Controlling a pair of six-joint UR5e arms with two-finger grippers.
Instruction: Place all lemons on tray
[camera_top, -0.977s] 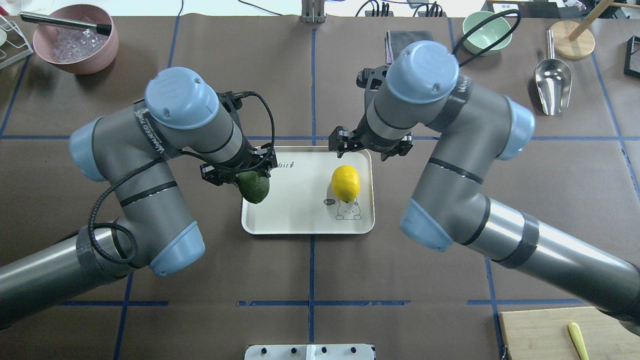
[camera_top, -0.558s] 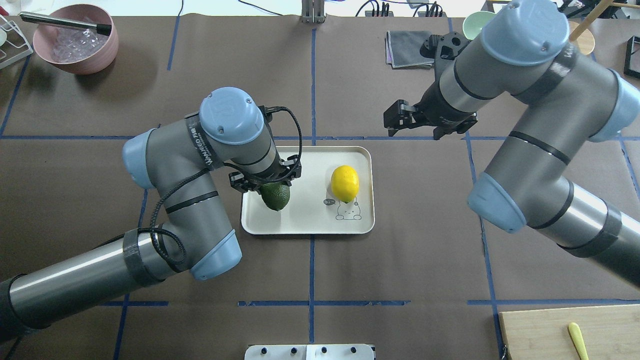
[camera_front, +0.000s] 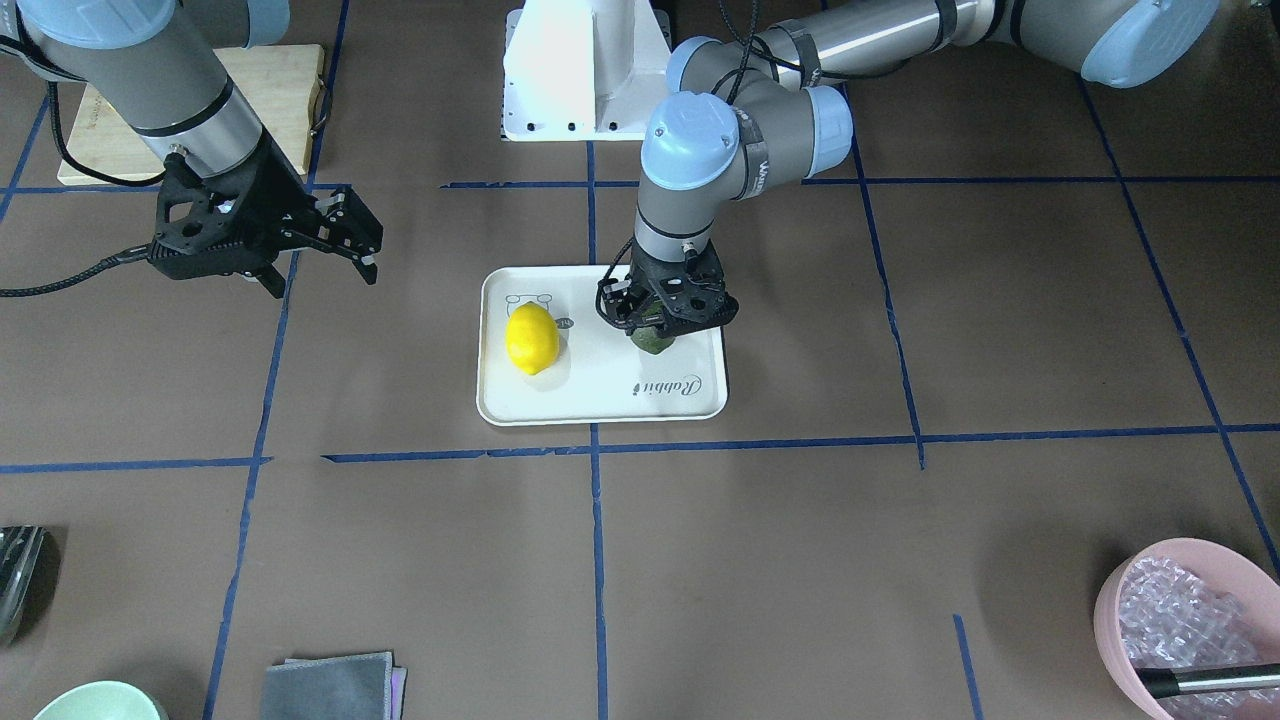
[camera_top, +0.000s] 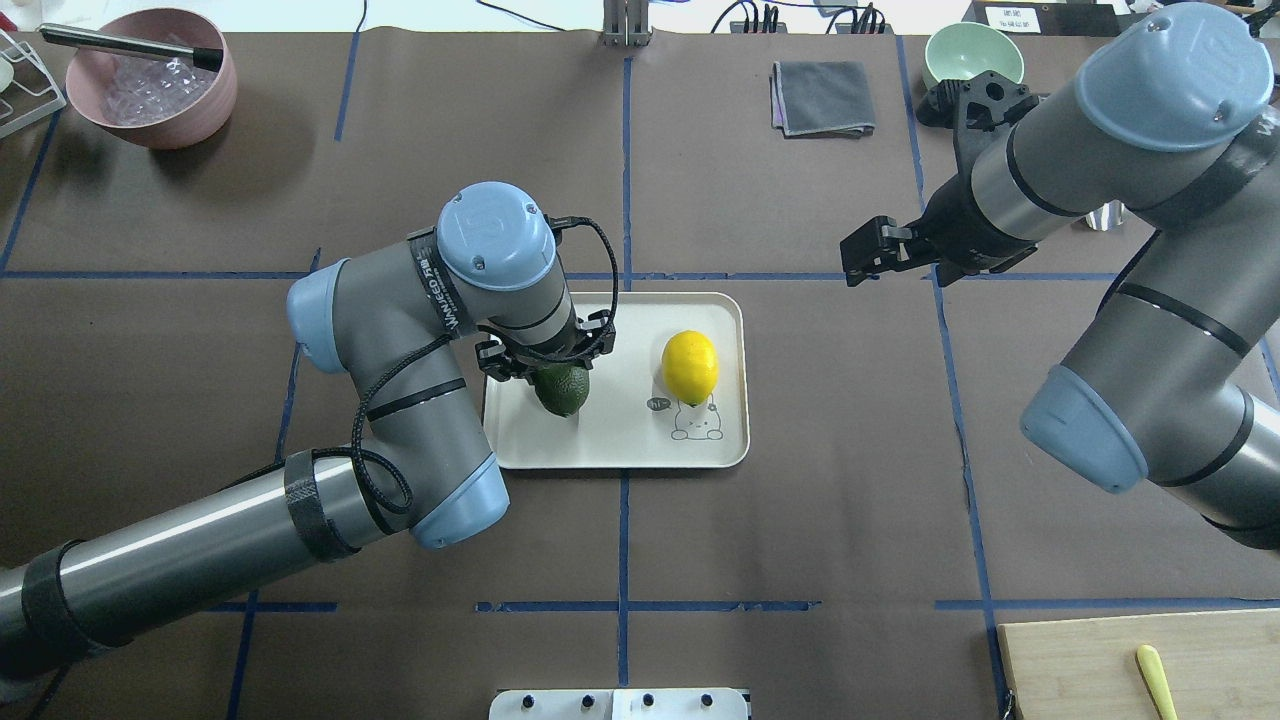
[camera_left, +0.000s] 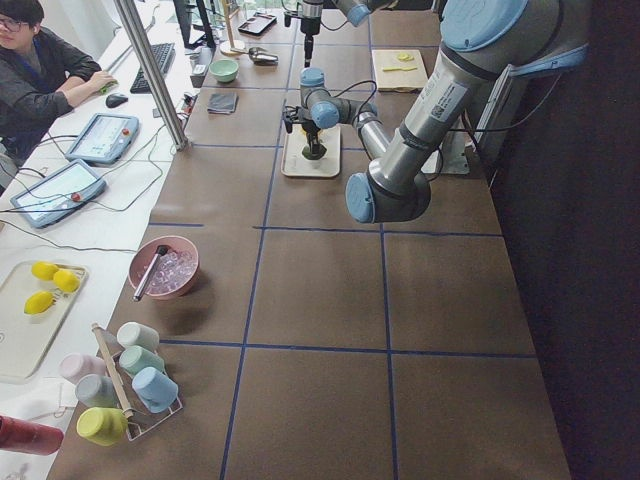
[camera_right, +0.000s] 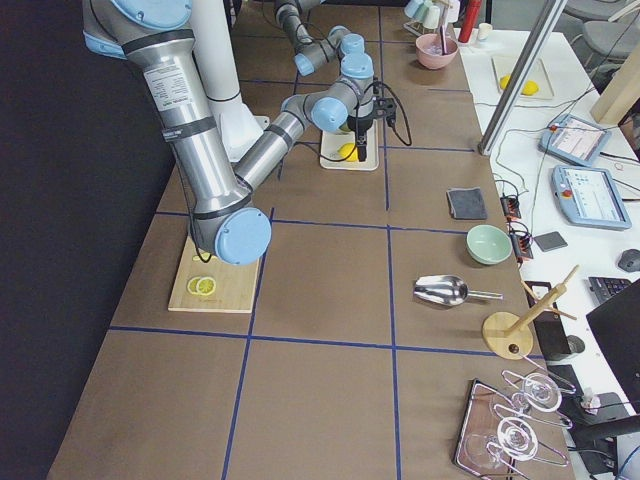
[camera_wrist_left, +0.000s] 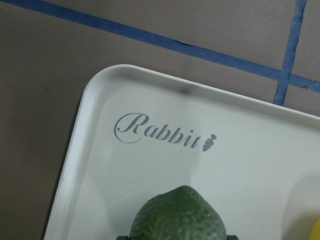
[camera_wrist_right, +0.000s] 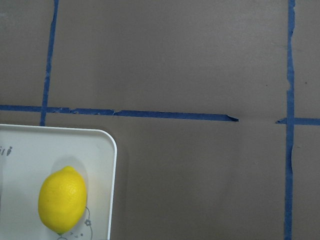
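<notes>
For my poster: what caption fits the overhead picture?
Left gripper, jaws shut on the avocado over the tray, beside the yellow lemon; right gripper aside, jaws open.

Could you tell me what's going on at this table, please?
The robot is putting fruit on the tray. The yellow lemon lies on it, free. The left hand grips the avocado low over the tray, not yet released. The right hand hangs open and empty off to the side.

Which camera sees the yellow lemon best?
The right wrist view: the yellow lemon is big, whole and unblocked. Overhead and front views show it whole but smaller; the side views barely show it; the left wrist catches just its edge.
</notes>
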